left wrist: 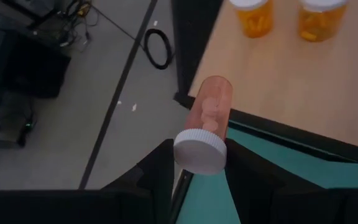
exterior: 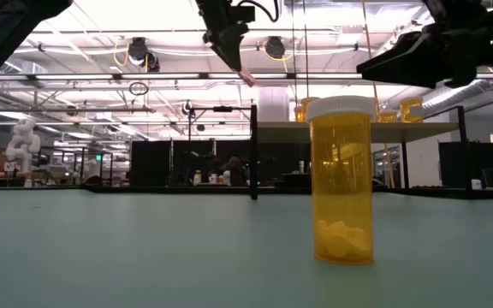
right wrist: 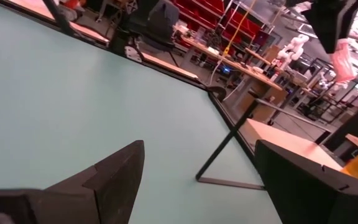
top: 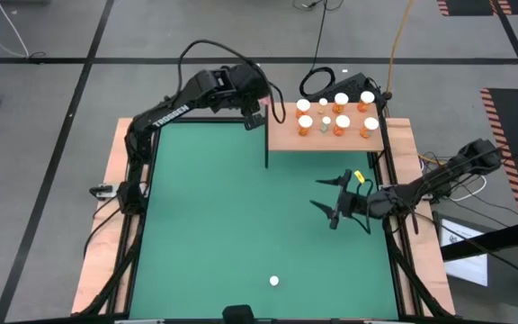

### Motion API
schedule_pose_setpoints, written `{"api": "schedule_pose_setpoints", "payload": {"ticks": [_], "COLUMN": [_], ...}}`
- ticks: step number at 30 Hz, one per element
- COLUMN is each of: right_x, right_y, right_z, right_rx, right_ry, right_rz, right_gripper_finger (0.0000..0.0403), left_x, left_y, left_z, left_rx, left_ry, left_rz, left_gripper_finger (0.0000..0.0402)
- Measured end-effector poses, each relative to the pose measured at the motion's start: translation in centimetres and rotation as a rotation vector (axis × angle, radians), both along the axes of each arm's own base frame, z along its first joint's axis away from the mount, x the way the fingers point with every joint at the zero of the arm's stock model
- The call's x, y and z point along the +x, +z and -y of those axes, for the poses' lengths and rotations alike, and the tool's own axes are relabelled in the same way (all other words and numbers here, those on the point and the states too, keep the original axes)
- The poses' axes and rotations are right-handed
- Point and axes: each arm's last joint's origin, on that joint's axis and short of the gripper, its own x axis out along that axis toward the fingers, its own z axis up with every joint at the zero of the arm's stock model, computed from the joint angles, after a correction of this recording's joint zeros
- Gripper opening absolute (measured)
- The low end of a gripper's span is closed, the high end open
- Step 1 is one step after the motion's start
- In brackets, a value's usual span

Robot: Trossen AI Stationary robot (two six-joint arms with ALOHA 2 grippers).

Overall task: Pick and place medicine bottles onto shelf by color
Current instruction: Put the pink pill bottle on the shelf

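At the far left corner of the light-brown wooden shelf [top: 326, 137] we see our left claw [left wrist: 199, 180] grasping a pink translucent bottle with a white cap [left wrist: 205, 127]. Orange white-capped bottles [top: 337, 114] stand on the shelf. Our right claw [top: 334, 200] hangs released over the green table [top: 214, 216], right of centre.

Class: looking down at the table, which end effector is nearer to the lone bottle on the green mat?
Right. The right end effector hovers up-mat from the lone bottle; the left end effector holds a pink bottle by the shelf.
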Motion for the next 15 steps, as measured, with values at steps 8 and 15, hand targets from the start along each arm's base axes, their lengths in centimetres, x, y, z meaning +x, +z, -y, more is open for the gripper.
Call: {"api": "schedule_pose_setpoints", "payload": {"ticks": [8,15], "right_x": [0.3,0.2], "right_y": [1.7,2.8], "right_z": [1.1,1.4], "right_rx": [0.151,0.251], "right_ry": [-0.141,-0.154], "right_rz": [0.213,0.354], "right_gripper_finger": [0.0302,0.0302], "left_x": [1.1,2.9], "left_y": [-0.2,-0.1], "left_z": [2.8,8.1], "left_rx": [-0.045,-0.084], "left_ry": [-0.123,-0.284], "left_rz": [-0.008,0.012], "left_gripper_finger": [0.0133,0.0133]}}
